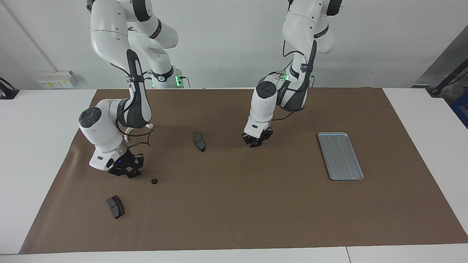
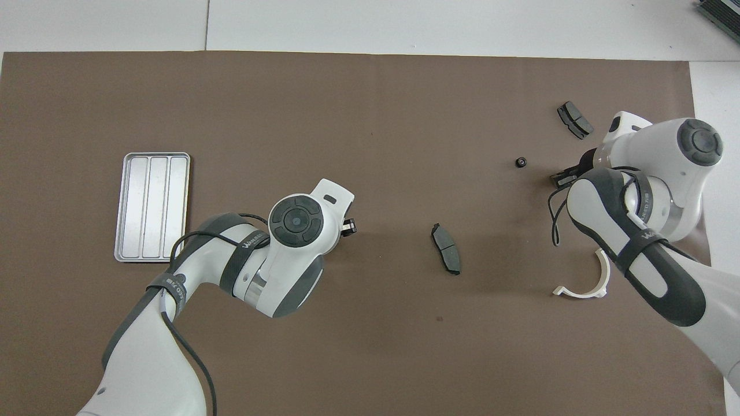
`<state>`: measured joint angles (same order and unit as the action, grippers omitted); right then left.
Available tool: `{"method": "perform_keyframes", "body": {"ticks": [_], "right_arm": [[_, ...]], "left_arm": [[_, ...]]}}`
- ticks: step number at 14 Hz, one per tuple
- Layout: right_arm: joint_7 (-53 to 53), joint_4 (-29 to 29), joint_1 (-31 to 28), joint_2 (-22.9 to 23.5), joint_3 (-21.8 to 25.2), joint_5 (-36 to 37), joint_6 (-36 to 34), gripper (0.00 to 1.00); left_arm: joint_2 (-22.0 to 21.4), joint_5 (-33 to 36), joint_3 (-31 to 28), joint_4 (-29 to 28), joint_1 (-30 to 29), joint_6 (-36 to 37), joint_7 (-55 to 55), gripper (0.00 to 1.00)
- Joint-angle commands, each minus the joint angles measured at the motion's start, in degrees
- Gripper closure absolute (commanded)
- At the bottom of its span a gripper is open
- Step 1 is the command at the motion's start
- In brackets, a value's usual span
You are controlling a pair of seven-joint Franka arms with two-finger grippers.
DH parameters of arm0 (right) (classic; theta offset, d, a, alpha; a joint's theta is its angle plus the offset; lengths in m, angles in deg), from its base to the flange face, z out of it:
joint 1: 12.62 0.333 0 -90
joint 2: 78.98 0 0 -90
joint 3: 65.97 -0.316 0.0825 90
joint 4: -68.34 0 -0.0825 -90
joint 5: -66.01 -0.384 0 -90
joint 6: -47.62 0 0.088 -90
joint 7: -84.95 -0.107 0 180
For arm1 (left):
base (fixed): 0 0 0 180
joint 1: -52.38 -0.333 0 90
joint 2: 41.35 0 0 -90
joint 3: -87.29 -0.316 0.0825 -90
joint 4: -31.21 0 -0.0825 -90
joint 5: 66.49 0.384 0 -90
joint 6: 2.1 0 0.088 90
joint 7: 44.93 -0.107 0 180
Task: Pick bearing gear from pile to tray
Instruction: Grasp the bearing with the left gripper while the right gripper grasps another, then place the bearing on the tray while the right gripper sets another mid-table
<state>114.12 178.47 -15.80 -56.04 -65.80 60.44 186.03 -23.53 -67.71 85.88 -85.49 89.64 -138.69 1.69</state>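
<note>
My left gripper (image 1: 255,143) is down on the brown mat near the middle of the table, shut on a small black round bearing gear that barely shows between its fingertips. My right gripper (image 1: 128,173) is down at the pile, toward the right arm's end, shut on another small black gear. A third black gear (image 1: 154,180) lies loose on the mat beside the right gripper. The silver grooved tray (image 1: 340,156) lies toward the left arm's end with nothing in it. In the overhead view each wrist hides most of its own gripper; the tray (image 2: 151,206) and the loose gear (image 2: 521,162) show.
One dark grey brake pad (image 1: 199,141) lies between the two grippers. Another brake pad (image 1: 115,206) lies farther from the robots than the right gripper. A white half-ring bracket (image 2: 584,286) lies under the right arm, nearer the robots. The brown mat (image 1: 234,204) covers the table.
</note>
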Motion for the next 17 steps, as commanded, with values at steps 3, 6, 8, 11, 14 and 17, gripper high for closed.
{"method": "perform_keyframes", "body": {"ticks": [3, 6, 8, 11, 14, 17], "right_arm": [[-12.8, -1.0, 4.0, -6.2, -0.7, -0.9, -7.2, 1.00], [-24.6, -3.9, 9.1, -8.3, -0.5, -0.2, -13.3, 1.00], [-32.6, -6.1, 12.9, -8.3, -0.5, 0.6, -16.4, 1.00], [-45.5, -6.3, 19.7, -8.3, -0.6, 1.6, -15.1, 1.00], [-53.7, -6.3, 25.7, -7.5, -0.8, 1.5, -11.6, 1.00], [-65.1, -6.2, 33.0, -5.0, -0.8, 1.5, -6.0, 1.00]], "left_arm": [[-2.0, 0.6, -0.9, -1.9, 0.5, -0.6, 0.3, 0.96], [-2.4, 0.6, -2.4, 2.0, -2.2, 1.7, -0.2, 1.00], [-3.4, 0.5, -2.2, 5.2, -8.2, 5.4, -4.6, 1.00], [-5.3, 0.0, -1.9, 5.9, -17.8, 7.2, -14.8, 1.00], [-5.5, -0.3, -1.8, 4.9, -25.7, 8.2, -27.2, 1.00], [-6.9, -0.4, -1.9, 1.7, -31.4, 8.4, -38.2, 1.00]]}}
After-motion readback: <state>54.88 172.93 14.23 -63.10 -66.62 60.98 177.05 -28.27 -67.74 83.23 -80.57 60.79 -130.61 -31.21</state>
